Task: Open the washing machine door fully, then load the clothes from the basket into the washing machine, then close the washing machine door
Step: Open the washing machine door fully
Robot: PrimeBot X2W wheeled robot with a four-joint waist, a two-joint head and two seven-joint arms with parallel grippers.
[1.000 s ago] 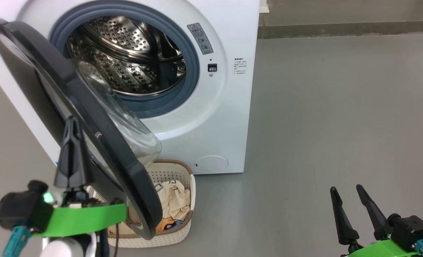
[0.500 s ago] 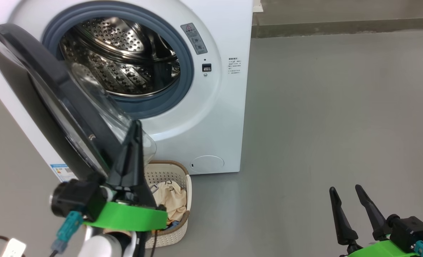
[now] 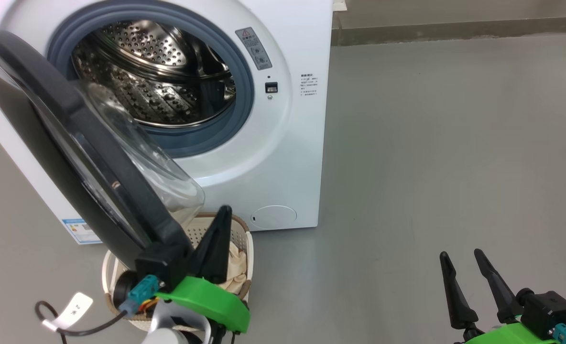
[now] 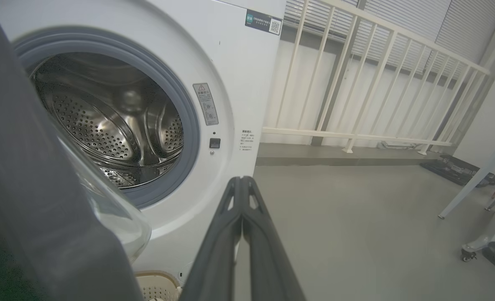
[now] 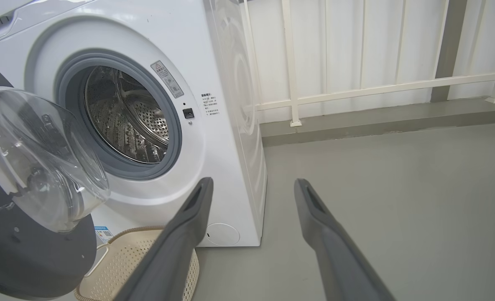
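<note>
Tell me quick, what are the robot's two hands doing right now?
Left gripper: shut, nothing between its fingers.
Right gripper: open, holding nothing.

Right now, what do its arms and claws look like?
The left gripper and right gripper each have two long, tapering dark fingers on a bright green plastic collar with a teal plug. A black cable with a white tag trails by the left one.
</note>
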